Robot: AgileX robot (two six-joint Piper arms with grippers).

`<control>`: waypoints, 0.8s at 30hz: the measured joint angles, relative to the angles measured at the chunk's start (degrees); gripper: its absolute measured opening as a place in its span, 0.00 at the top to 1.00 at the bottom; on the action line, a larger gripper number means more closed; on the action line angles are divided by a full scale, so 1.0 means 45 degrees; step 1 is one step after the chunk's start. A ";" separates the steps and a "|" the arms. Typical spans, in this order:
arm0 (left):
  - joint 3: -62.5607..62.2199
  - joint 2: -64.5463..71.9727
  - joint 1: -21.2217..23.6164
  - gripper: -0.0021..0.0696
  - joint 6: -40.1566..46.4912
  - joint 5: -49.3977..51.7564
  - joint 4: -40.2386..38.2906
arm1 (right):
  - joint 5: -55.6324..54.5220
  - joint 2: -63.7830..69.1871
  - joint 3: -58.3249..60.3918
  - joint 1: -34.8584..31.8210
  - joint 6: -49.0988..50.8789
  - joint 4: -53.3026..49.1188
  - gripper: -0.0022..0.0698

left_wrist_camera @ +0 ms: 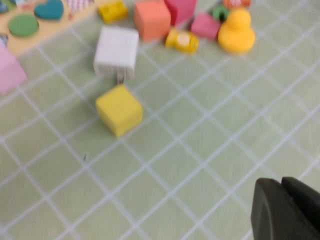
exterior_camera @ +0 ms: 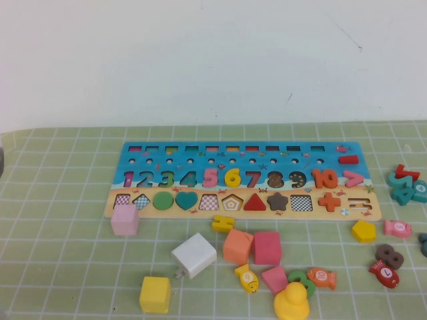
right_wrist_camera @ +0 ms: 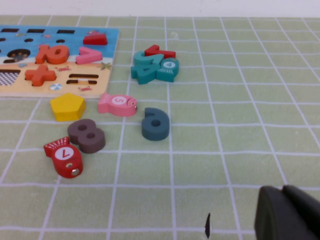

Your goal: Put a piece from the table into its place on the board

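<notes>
The board (exterior_camera: 133,155) lies across the far middle of the table, blue above and tan below. The bright yellow numeral 6 (exterior_camera: 232,178) sits in the number row between the pink 5 and the red 7. A small flat yellow piece (exterior_camera: 223,223) lies on the mat just in front of the board; it also shows in the left wrist view (left_wrist_camera: 112,10), and I cannot tell its shape. My left gripper (left_wrist_camera: 281,181) is shut and empty, high over bare mat near the yellow cube (left_wrist_camera: 119,109). My right gripper (right_wrist_camera: 282,189) is shut and empty, over mat on the right. Neither arm shows in the high view.
In front of the board lie a pink cube (exterior_camera: 125,219), white block (exterior_camera: 194,255), orange cube (exterior_camera: 237,246), red cube (exterior_camera: 267,247) and a yellow duck (exterior_camera: 291,301). On the right are a yellow pentagon (right_wrist_camera: 67,106), brown 8 (right_wrist_camera: 86,135), dark blue 6 (right_wrist_camera: 155,124), fish pieces and teal numerals (right_wrist_camera: 152,67).
</notes>
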 joint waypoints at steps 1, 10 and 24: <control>0.0000 -0.0018 0.0000 0.97 -0.0030 0.0175 0.0183 | 0.0000 0.0000 0.0000 0.0000 0.0000 0.0000 0.97; 0.0856 -0.0149 0.0000 0.97 -0.0568 -0.0594 0.1091 | 0.0000 0.0000 0.0000 0.0000 0.0000 0.0000 0.97; 0.7481 -0.4748 0.0000 0.97 -0.0932 -1.0842 0.2192 | 0.0000 0.0000 0.0000 0.0000 0.0000 0.0000 0.97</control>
